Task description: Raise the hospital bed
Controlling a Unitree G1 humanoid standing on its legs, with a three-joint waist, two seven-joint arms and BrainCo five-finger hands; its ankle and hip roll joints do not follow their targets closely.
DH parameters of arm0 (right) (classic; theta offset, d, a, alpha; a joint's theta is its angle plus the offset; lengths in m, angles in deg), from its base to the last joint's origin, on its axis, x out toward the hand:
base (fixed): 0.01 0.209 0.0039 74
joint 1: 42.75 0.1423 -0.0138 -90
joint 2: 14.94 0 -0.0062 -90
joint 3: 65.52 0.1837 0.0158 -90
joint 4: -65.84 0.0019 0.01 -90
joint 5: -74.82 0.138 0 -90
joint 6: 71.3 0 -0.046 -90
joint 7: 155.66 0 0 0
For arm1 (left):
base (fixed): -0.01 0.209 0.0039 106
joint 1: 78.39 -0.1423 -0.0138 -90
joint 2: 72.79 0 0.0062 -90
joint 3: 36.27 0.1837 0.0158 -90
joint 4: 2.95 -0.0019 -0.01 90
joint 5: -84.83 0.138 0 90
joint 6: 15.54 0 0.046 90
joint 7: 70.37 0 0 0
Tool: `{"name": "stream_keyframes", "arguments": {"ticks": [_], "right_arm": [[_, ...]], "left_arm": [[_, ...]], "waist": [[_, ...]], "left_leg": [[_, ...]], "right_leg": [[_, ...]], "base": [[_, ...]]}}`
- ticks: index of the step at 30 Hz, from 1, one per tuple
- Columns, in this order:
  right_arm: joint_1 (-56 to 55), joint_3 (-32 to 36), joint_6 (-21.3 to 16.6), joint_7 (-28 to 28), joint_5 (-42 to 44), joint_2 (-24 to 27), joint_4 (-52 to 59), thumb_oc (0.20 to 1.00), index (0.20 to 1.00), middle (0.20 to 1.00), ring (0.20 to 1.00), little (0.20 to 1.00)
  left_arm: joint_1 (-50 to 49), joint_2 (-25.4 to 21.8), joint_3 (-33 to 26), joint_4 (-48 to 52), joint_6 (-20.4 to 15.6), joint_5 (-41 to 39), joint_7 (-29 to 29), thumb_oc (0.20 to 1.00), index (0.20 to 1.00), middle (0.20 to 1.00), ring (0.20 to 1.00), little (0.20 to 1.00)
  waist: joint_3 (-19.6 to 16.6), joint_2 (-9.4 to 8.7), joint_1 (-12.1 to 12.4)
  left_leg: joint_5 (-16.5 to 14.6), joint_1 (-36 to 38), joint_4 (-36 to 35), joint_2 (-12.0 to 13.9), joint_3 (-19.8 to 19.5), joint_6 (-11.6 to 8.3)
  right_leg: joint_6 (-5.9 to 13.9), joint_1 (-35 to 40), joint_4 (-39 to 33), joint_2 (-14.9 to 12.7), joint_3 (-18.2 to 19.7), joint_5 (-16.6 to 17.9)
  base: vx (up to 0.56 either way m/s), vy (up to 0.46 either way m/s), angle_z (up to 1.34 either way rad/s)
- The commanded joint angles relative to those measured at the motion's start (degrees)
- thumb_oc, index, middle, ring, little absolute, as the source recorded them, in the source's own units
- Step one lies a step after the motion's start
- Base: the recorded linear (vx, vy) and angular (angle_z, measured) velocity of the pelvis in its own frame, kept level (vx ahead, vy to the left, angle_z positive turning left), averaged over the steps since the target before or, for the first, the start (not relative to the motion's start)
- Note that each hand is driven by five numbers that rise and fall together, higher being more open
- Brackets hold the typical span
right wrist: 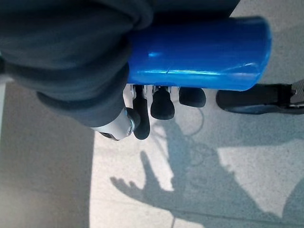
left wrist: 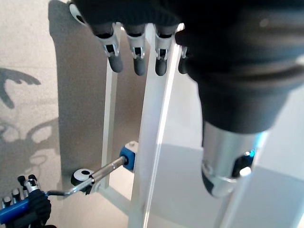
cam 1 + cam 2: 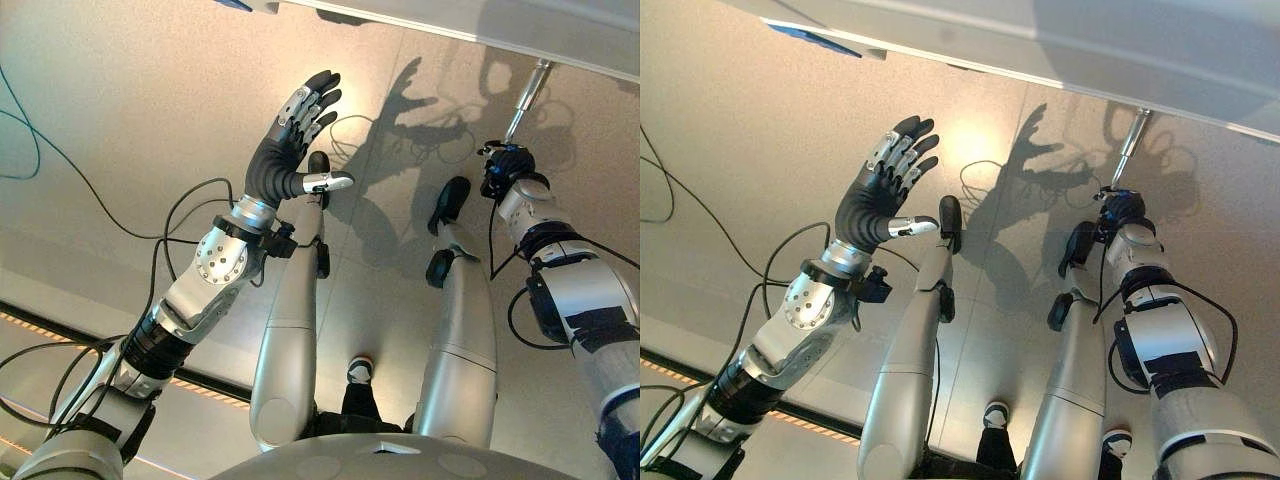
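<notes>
Right hand [image 3: 1123, 212] fingers curled round blue crank handle [image 1: 199, 52] under bed frame [image 2: 151, 128]. Left hand [image 3: 290, 140] raised above floor [image 3: 120, 90], fingers spread wide, holding nothing.

My right hand [image 1: 118, 57] is curled round the glossy blue cylindrical plastic grip [image 1: 199, 52] of the bed's hand crank; my dark fingertips [image 1: 161, 104] wrap beneath it, and its free end projects past them. The grip continues into a thin silver metal crank shaft [image 3: 1127, 150]. This shaft runs obliquely up to the pale white-grey hospital bed frame [image 2: 152, 118]. It enters a small blue square socket block [image 2: 128, 156] mounted on the side of a white upright frame rail. A black-and-white round caster wheel of the bed frame sits behind the crank.
</notes>
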Motion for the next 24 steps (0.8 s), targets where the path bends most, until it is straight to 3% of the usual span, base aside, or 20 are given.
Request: {"name": "stream_keyframes", "arguments": {"ticks": [1,5,8,12,18,19,24], "right_arm": [[-13.1,4.4,-2.4,-4.7,6.0,14.3,-2.2,0.200,0.200,0.200,0.200,0.200],[-19.7,5.4,-5.9,-4.7,7.5,14.3,8.8,0.200,0.200,0.200,0.200,0.200],[-33.4,8.1,-9.8,-4.1,8.7,12.9,34.2,0.200,0.200,0.200,0.200,0.200],[-44.0,14.0,-13.9,-2.5,9.3,12.4,53.7,0.200,0.200,0.200,0.200,0.200],[-52.3,19.0,-15.3,-1.4,8.1,12.3,68.6,0.200,0.200,0.200,0.200,0.200],[-54.3,19.6,-15.7,0.0,8.9,12.7,73.5,0.200,0.200,0.200,0.200,0.200],[-57.2,18.9,-15.8,6.5,15.2,15.1,82.3,0.200,0.200,0.200,0.200,0.200]], "left_arm": [[-4.6,0.2,-4.1,7.5,-3.7,3.1,-1.3,1.000,1.000,1.000,1.000,1.000],[-7.2,-1.0,-7.2,8.4,-3.9,3.1,-1.4,1.000,1.000,1.000,1.000,1.000],[-10.6,-1.4,-10.4,10.1,-3.6,3.7,-1.5,1.000,1.000,1.000,1.000,1.000],[-12.0,-3.8,-12.9,11.8,-3.7,4.1,-1.9,1.000,1.000,1.000,1.000,1.000],[-15.8,-6.4,-17.8,13.8,-3.9,3.1,-2.0,1.000,1.000,1.000,1.000,1.000],[-17.0,-6.7,-19.0,14.5,-3.8,2.6,-2.1,1.000,1.000,1.000,1.000,1.000],[-18.5,-8.0,-20.1,16.1,-3.8,2.0,-3.2,1.000,1.000,1.000,1.000,1.000]], "waist": [[-1.2,0.14,-3.0],[-1.2,-2.40,-5.3],[-1.2,-5.69,-7.6],[-1.2,-7.79,-9.5],[-1.2,-10.02,-10.4],[-1.2,-10.97,-10.7],[-1.2,-12.29,-10.7]], "left_leg": [[-6.8,2.2,5.2,3.9,1.5,-1.98],[-6.6,3.6,4.6,4.9,2.1,-2.50],[-6.5,6.2,3.4,5.6,2.6,-3.00],[-5.7,7.9,2.0,5.8,2.5,-3.29],[-5.0,11.0,0.2,6.1,2.4,-3.75],[-4.8,12.1,-0.5,6.3,2.4,-3.85],[-4.6,13.2,-0.6,6.4,1.8,-4.00]], "right_leg": [[4.00,1.9,-7.0,1.8,0.2,4.6],[3.88,2.5,-7.1,3.0,0.4,4.7],[3.93,4.4,-7.4,3.6,0.5,4.4],[3.99,6.2,-8.2,3.9,0.0,5.0],[4.20,9.3,-9.5,4.1,-0.8,5.4],[4.28,10.4,-9.8,4.2,-1.1,5.5],[4.20,12.2,-10.1,4.0,-1.8,5.3]], "base": [[0.02,-0.074,-0.12],[0.01,-0.058,-0.12],[0.00,-0.075,-0.17],[-0.01,-0.066,-0.15],[0.01,-0.020,0.02],[0.01,-0.022,0.08],[0.01,-0.018,0.04]]}}
